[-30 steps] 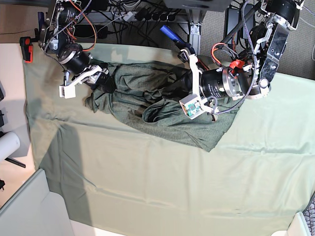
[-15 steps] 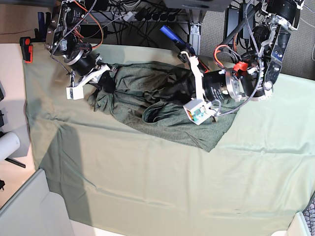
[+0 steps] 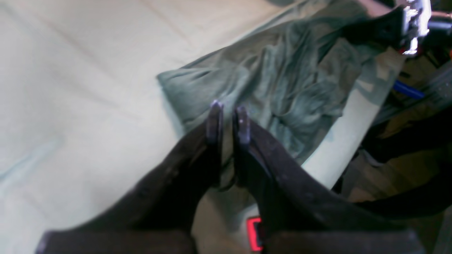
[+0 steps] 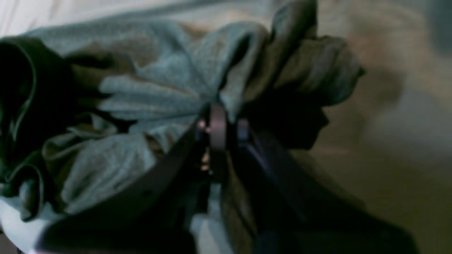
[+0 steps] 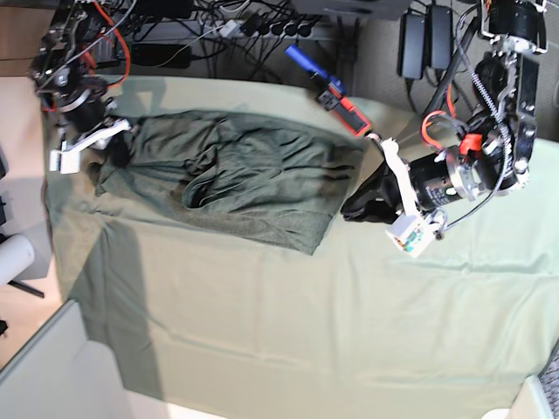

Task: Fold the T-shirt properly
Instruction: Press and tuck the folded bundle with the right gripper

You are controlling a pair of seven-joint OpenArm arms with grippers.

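Observation:
The dark olive T-shirt (image 5: 253,175) lies stretched across the back of the table, mostly flat, with wrinkles in its middle. My right gripper (image 5: 113,153), at the base view's left, is shut on the shirt's left edge. The right wrist view shows bunched cloth (image 4: 159,95) pinched in that gripper (image 4: 224,127). My left gripper (image 5: 354,205) sits at the shirt's right edge. In the left wrist view this gripper (image 3: 227,118) is nearly closed, with nothing in the gap. The shirt (image 3: 282,70) lies broad and loose beyond the tips.
A pale mint-green table cloth (image 5: 306,349) covers the table. A red and black device (image 5: 345,109) and a blue tool (image 5: 301,59) lie at the back edge among cables. A white roll (image 5: 13,257) sits off the left side, a grey panel (image 5: 44,367) at bottom left.
My right gripper shut on the shirt's left part and pulled it toward the base view's left. My left gripper moved right. The crumpled shirt has spread out flatter.

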